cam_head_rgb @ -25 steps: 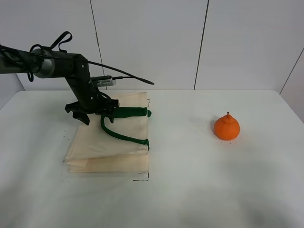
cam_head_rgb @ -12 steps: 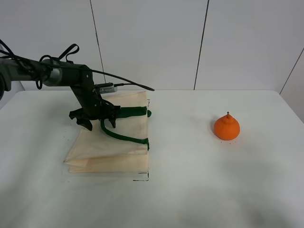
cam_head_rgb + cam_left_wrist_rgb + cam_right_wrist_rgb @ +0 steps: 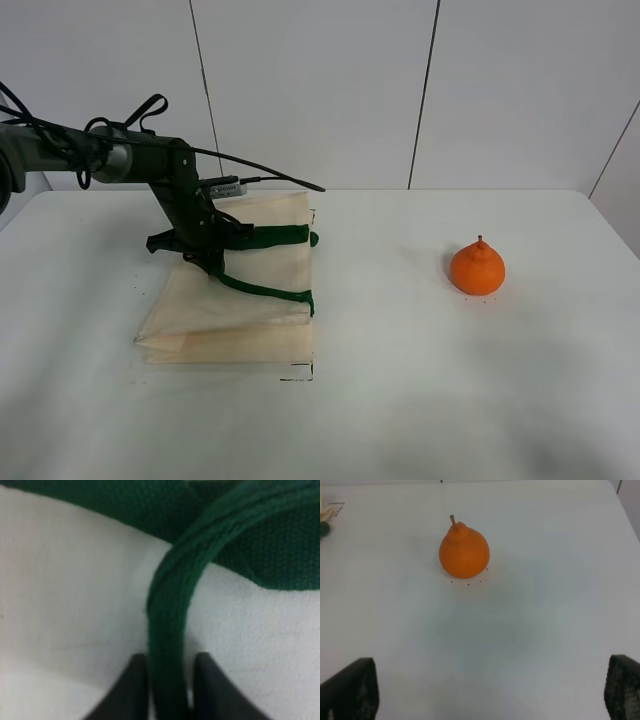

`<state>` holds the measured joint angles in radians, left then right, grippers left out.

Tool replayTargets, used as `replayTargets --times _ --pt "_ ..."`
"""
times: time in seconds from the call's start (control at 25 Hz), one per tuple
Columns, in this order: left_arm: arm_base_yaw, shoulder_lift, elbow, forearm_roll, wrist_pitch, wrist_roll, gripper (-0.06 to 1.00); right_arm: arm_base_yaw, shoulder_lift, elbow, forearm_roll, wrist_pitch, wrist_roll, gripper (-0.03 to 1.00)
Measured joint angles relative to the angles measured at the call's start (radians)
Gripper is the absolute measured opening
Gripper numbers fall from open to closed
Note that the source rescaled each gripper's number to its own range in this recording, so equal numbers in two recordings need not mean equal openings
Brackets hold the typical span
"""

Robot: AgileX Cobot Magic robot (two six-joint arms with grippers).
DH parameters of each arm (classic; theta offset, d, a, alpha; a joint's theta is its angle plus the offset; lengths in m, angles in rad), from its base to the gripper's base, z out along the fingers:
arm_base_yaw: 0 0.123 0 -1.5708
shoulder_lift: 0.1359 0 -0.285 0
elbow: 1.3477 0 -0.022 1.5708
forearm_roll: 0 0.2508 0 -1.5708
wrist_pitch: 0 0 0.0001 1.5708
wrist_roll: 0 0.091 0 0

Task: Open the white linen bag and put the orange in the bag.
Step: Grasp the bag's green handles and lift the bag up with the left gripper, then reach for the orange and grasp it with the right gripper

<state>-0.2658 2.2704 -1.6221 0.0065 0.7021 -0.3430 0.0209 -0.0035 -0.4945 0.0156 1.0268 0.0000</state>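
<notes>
1. White surface, pale wall behind; the white linen bag lies flat at left, the orange well apart at right.
2. Left claw pinches the green handle; I'd lift slowly so the mouth gapes.
3. Left arm reaches in low, wrist bent down; right claw spread wide, empty.

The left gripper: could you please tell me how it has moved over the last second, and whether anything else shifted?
The left gripper dropped lower onto the bag, and its fingers, spread wide a second ago, have closed on the green strap. The bag's body and the orange lie where they were.
</notes>
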Motion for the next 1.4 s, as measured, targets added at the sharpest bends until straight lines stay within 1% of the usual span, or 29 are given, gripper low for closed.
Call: replayTargets --times 0.04,0.16,0.28,0.44,0.68,0.84,0.96,1.04,1.12,1.24,1.4 --pt "0.000 0.000 0.000 0.000 0.000 -0.004 0.00 0.000 0.000 0.000 0.000 0.000 0.000 1.00" --pt "0.000 -0.001 -0.006 0.001 0.008 -0.014 0.00 0.000 0.000 0.000 0.000 0.000 0.000 1.00" --pt "0.000 -0.023 -0.041 0.009 0.053 -0.018 0.00 0.000 0.000 0.000 0.000 0.000 0.000 1.00" --pt "0.000 -0.095 -0.141 0.012 0.162 -0.017 0.00 0.000 0.000 0.000 0.000 0.000 0.000 1.00" --pt "0.000 -0.214 -0.344 0.005 0.350 0.070 0.00 0.000 0.000 0.000 0.000 -0.001 0.000 1.00" --pt "0.000 -0.260 -0.479 0.004 0.452 0.097 0.00 0.000 0.000 0.000 0.000 -0.001 0.000 1.00" --pt "0.000 -0.295 -0.518 0.004 0.487 0.107 0.00 0.000 0.020 0.000 0.000 -0.001 0.005 1.00" --pt "0.000 -0.321 -0.523 0.005 0.488 0.113 0.00 0.000 0.090 -0.005 0.008 -0.003 0.006 1.00" --pt "0.000 -0.345 -0.523 0.005 0.488 0.116 0.00 0.000 0.194 -0.022 0.016 -0.037 0.009 1.00" --pt "0.000 -0.383 -0.523 0.006 0.488 0.116 0.00 0.000 0.408 -0.074 0.023 -0.111 0.008 1.00" --pt "0.000 -0.412 -0.523 0.006 0.488 0.116 0.00 0.000 0.765 -0.191 0.048 -0.188 -0.023 1.00"
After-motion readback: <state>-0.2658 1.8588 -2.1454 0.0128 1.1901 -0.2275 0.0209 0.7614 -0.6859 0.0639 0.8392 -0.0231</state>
